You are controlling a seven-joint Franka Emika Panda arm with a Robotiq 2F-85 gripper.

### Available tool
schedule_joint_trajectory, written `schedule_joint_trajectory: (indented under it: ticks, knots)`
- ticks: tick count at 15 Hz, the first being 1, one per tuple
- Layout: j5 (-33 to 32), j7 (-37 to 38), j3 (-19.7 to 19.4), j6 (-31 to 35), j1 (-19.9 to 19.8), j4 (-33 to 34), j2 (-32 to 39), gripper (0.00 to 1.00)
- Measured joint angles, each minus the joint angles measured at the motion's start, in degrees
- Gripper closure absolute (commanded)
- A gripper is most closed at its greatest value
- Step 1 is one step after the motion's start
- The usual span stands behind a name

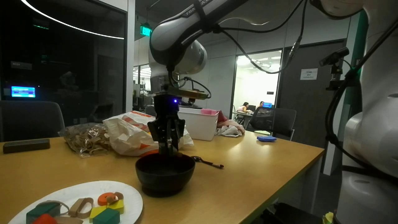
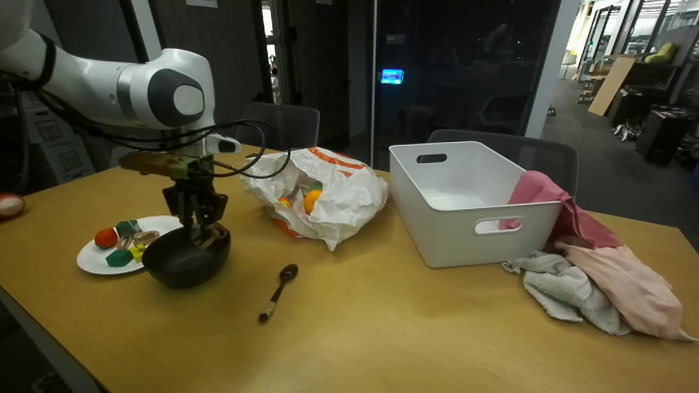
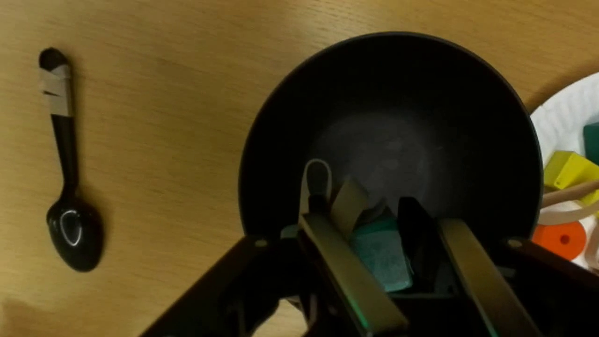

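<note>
My gripper reaches down into a black bowl, whose bare inside [image 3: 398, 84] fills the middle of the wrist view. The bowl shows in both exterior views [image 1: 166, 183] [image 2: 175, 270]. The fingers [image 3: 362, 206] are partly closed with a green block [image 3: 381, 255] between them. The block lies clear of the right finger; its left side is hidden behind the left finger. A beige piece [image 3: 348, 203] and a thin tan loop [image 3: 303, 196] show beside the left fingertip. A tan band [image 2: 219, 231] shows beside the gripper [image 2: 200, 229] at the bowl's rim. The fingertips are mostly hidden in exterior views.
A black spoon [image 2: 278, 292] lies beside the bowl. A white plate [image 1: 133, 199] with several blocks and bands stands close to it. A white paper bag [image 2: 349, 196], a clear bag of bands [image 1: 88, 138], a white box [image 2: 464, 240] and cloths [image 2: 628, 295] lie around.
</note>
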Motion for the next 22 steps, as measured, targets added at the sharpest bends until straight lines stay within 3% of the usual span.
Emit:
schedule_joint_trajectory:
  ticks: [3,4,16,22]
  knots:
    - [0.24,0.01,0.3,-0.11,0.2,-0.45,-0.03,0.04]
    - [0.24,0.01,0.61,-0.1,0.46,-0.29,-0.15,0.01]
    - [1.56,-1.41,11.82,0.86,11.15,2.72,2.6,0.0]
    - [-1.54,-1.44,14.29,9.5,15.7,8.45,10.84,0.0]
